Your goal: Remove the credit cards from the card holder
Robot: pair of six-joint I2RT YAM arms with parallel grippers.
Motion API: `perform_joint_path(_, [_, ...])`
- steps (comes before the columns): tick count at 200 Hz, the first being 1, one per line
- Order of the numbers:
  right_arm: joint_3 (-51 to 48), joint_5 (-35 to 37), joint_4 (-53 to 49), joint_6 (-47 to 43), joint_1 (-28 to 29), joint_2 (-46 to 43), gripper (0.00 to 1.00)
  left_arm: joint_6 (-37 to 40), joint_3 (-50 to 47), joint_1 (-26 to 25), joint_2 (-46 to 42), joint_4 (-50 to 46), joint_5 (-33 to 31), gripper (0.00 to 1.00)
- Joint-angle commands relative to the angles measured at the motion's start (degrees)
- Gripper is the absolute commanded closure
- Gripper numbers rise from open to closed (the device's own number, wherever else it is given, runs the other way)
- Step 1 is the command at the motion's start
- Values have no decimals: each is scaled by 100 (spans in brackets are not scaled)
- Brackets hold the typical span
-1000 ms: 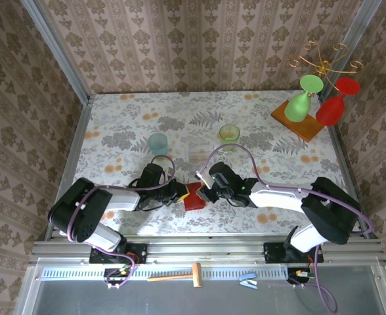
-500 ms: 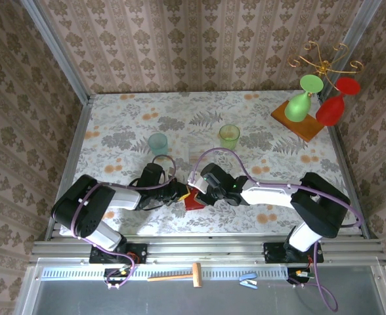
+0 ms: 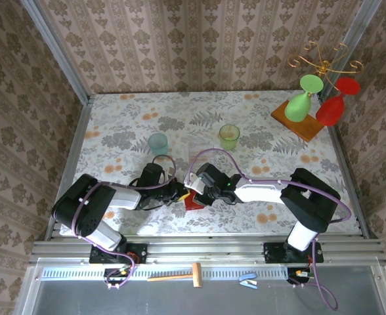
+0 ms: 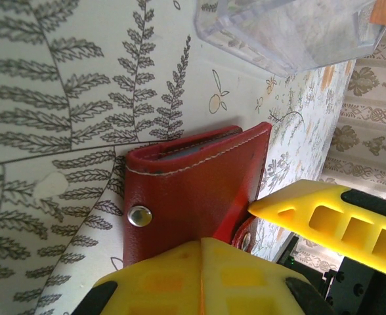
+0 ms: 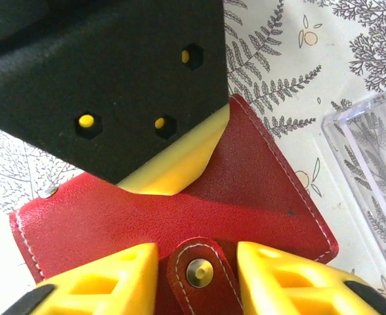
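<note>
The red card holder lies unsnapped on the tabletop between my arms; my left hand, fingers closed together, presses on its cover, I judge to pin it; my right hand stands part-open astride the snap strap, apparently to grip it.

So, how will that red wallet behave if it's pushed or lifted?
Probably floppy: the wallet looks like soft stitched leather, folded flat. Its strap seems unsnapped, so it may flop open when lifted. It would likely slide, not tip, on the tablecloth.
</note>
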Motion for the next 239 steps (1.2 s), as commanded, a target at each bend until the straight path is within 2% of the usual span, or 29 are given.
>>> perform_joint_path(1, [53, 560, -93, 149, 23, 106, 72, 55, -84, 51, 237, -392, -347, 90])
perform_joint_path(61, [-224, 727, 289, 743, -36, -93, 100, 24, -135, 51, 259, -348, -368, 91])
perform_joint_path(153, [-990, 973, 901, 2540, -241, -615, 100, 15, -239, 78, 294, -277, -379, 91])
perform_joint_path(200, [-877, 1123, 169, 3454, -332, -996, 100, 29, -130, 87, 300, -273, -263, 91])
perform_joint_path(228, [-683, 1049, -375, 3887, -358, -1224, 75, 21, 76, 46, 249, -289, -210, 87])
perform_joint_path(239, [-631, 980, -498, 3988, -367, -1296, 70, 15, 197, 11, 230, -343, -176, 86])
